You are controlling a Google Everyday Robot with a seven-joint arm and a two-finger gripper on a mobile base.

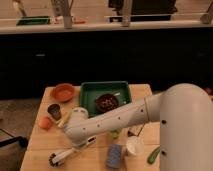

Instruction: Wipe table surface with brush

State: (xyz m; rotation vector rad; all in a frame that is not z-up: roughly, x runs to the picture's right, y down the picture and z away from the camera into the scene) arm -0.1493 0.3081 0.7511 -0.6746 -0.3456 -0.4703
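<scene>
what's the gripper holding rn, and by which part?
The gripper appears to hold the slim white-handled dish brush around mid-handle, black bristle head low over the light tan wooden tabletop.

Warm, dim overhead light falls on the table surface point(41, 144), the cabinets point(100, 60) behind it nearly black, the white arm point(120, 120) above it faintly glaring and shading the gripper point(80, 146) near its front-left corner.
</scene>
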